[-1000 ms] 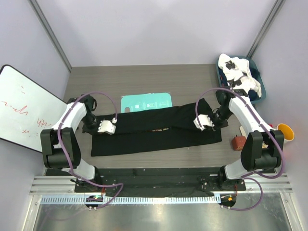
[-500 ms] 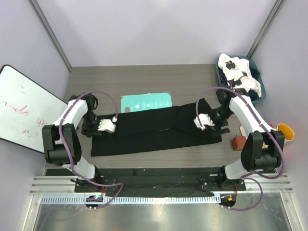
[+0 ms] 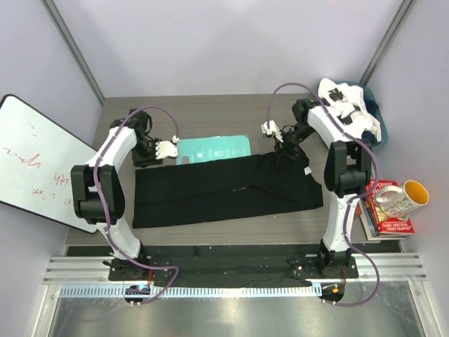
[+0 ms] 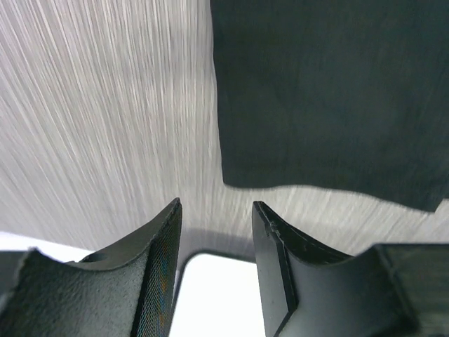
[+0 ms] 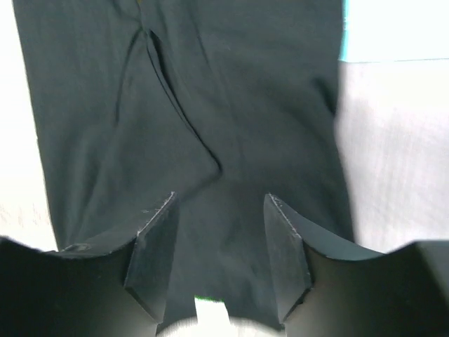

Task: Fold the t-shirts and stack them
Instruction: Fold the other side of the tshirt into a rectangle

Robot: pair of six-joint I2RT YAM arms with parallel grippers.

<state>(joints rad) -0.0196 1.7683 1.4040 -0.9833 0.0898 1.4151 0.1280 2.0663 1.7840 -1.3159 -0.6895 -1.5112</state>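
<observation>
The black t-shirt [image 3: 224, 189] lies folded into a long flat band across the middle of the table. My left gripper [image 3: 163, 149] hovers beyond its far left corner, open and empty. In the left wrist view the left gripper [image 4: 216, 210] is over bare table, with the shirt's corner [image 4: 323, 91] ahead. My right gripper [image 3: 269, 128] hangs above the shirt's far right part, open. Only black cloth [image 5: 231, 105] shows below the right gripper [image 5: 221, 200], and nothing sits between its fingers. The white t-shirt with black patches [image 3: 347, 105] is heaped in a blue bin at the far right.
A flat teal board [image 3: 214, 149] lies just beyond the black shirt, between the two grippers. A whiteboard [image 3: 35, 161] leans at the left edge. A mug [image 3: 396, 200] stands on a stack of books [image 3: 384, 217] at the right edge.
Both grippers opened, let go of the black shirt and moved up and away toward the far side. The shirt's folded layer now lies flat. The right arm's move uncovered the mug and books.
</observation>
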